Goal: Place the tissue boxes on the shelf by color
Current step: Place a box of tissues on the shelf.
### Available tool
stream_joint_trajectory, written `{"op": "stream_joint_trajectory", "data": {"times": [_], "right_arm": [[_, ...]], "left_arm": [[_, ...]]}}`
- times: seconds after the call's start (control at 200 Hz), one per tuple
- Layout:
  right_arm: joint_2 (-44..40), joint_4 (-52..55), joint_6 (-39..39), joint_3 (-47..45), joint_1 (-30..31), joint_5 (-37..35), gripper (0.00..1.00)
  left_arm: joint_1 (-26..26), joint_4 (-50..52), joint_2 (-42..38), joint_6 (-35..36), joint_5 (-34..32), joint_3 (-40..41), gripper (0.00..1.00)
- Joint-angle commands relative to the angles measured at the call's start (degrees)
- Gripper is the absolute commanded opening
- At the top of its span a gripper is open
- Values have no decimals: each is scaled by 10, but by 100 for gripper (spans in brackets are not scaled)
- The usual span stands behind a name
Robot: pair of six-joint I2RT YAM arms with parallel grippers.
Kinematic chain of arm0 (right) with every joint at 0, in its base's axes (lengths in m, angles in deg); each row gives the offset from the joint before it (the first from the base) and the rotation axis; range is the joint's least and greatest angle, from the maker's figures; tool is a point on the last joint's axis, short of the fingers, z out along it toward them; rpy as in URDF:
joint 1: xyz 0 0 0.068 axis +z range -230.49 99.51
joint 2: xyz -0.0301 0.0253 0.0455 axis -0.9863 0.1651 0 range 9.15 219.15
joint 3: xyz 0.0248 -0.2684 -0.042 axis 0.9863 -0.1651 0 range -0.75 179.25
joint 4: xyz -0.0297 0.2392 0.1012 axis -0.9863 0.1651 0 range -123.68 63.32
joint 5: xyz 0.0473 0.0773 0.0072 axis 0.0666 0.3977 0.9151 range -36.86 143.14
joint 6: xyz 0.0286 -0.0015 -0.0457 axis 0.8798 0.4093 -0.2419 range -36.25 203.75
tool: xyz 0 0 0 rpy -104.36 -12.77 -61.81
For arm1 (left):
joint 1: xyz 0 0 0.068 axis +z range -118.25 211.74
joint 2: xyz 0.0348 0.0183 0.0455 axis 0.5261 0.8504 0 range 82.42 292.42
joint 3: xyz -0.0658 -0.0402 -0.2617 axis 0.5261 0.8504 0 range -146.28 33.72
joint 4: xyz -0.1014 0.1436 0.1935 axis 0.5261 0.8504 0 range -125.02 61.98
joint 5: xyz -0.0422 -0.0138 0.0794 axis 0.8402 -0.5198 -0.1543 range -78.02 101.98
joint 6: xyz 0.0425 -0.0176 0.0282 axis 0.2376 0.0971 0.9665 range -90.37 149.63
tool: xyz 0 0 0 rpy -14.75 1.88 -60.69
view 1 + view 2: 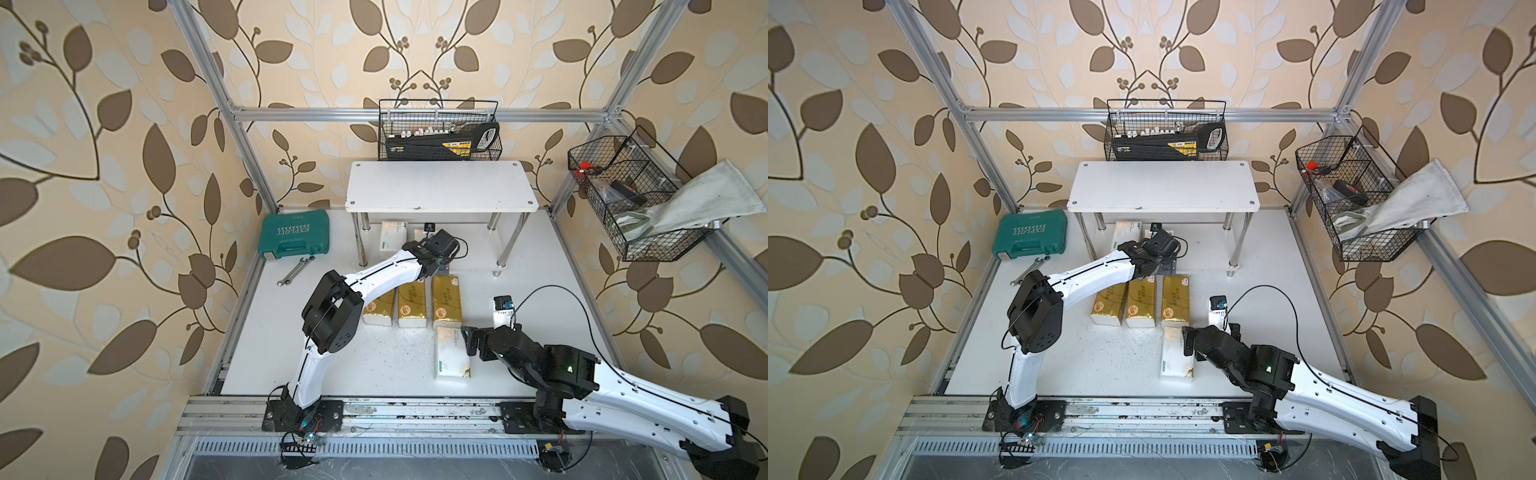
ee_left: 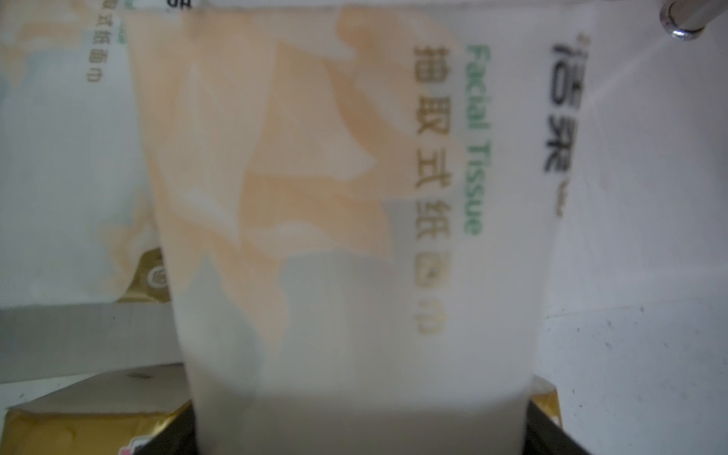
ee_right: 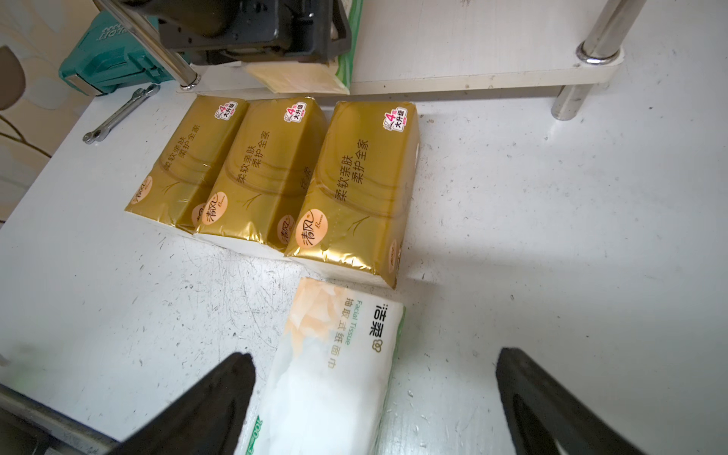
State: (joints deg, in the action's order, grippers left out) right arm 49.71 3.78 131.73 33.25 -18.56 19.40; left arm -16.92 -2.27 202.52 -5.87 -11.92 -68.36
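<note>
Reaching under the white chrome-legged shelf (image 1: 440, 187), the left gripper (image 2: 362, 427) straddles a white green-printed tissue pack (image 2: 335, 197) above its lower board (image 3: 472, 47); whether it grips, I cannot tell. The right gripper (image 3: 374, 356) gapes empty beside another white pack (image 3: 335, 378) on the table (image 3: 551, 236).

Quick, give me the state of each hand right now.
Left hand: closed on a white tissue pack.
Right hand: open, holding nothing.
</note>
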Motion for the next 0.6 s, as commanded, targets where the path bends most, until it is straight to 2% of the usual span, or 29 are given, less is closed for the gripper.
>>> {"op": "stream_joint_trajectory", "data": {"times": [0.0, 0.595], "right_arm": [[-6, -3, 11, -15, 4, -16, 99], [-47, 36, 15, -21, 4, -24, 99]], "left_arm": [[11, -19, 22, 19, -4, -53, 86], [30, -26, 123, 21, -20, -145, 87]]}}
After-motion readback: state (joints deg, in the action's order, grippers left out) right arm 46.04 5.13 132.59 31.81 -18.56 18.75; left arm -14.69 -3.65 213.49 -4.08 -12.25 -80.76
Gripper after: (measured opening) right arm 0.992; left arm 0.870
